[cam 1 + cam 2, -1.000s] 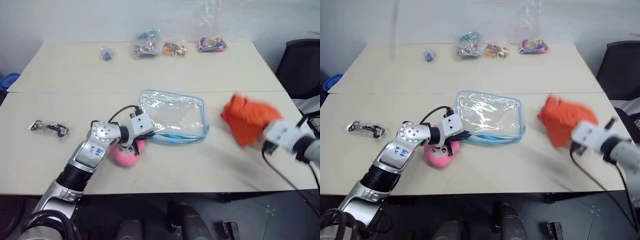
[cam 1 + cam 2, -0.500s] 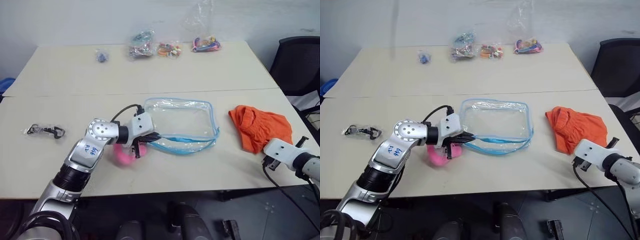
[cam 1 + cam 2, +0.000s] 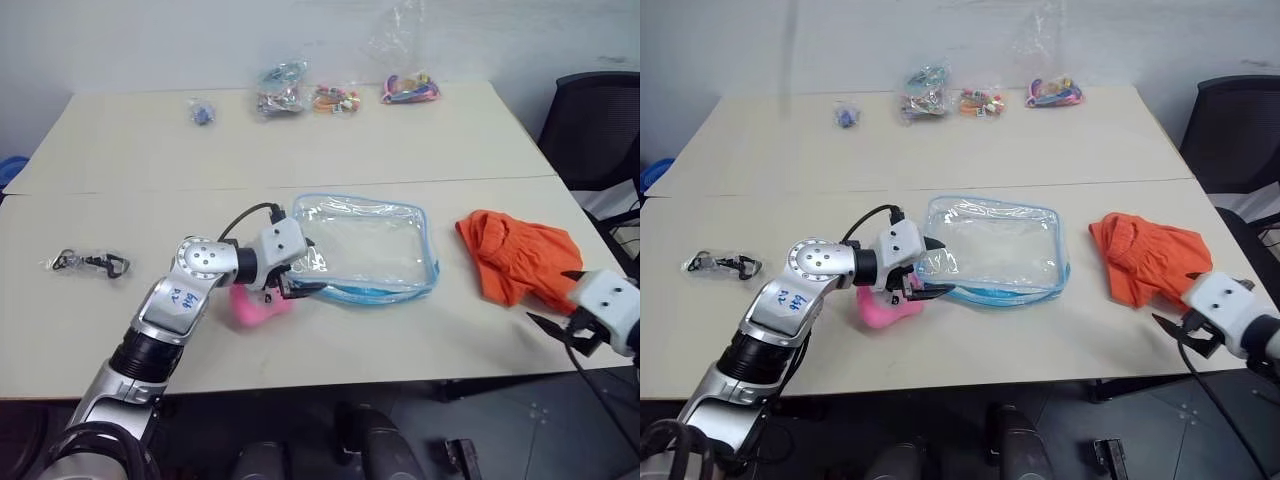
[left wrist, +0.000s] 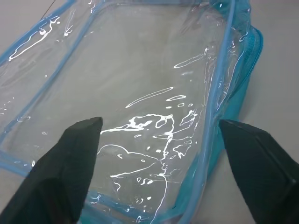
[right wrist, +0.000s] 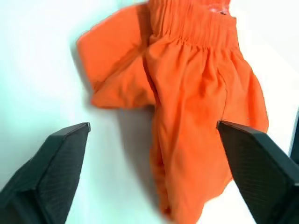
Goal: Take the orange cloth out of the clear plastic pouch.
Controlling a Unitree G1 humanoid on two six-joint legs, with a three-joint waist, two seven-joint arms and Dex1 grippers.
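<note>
Two grippers appear over a pale table (image 3: 420, 140) made of two tops joined along a seam. The orange cloth (image 3: 518, 255) lies crumpled on the table's right side, fully outside the clear plastic pouch (image 3: 370, 245) and well apart from it, with bare tabletop between them. In the right wrist view the cloth (image 5: 196, 93) shows a gathered, ribbed band along one edge. The pouch lies flat near the table's middle, its light blue trim running round all four rounded corners; it looks empty.

The left gripper (image 3: 930, 268) sits at the pouch's left end, its two black fingers spread wide, one on each side of that end. In the left wrist view the fingers (image 4: 70, 168) stand far apart with the pouch's clear face between them, and no grip on the plastic can be made out. A pink plush toy (image 3: 255, 305) rests on the table just below this gripper, partly hidden by it.

The right gripper (image 3: 560, 300) hovers at the table's near right edge, just beside the cloth, its fingers (image 5: 51, 172) wide apart and holding nothing.

Several small bags of colourful items (image 3: 340, 95) line the far edge. A small clear packet with dark contents (image 3: 85, 263) lies at the left, and a black chair (image 3: 595, 125) stands beyond the right corner.
</note>
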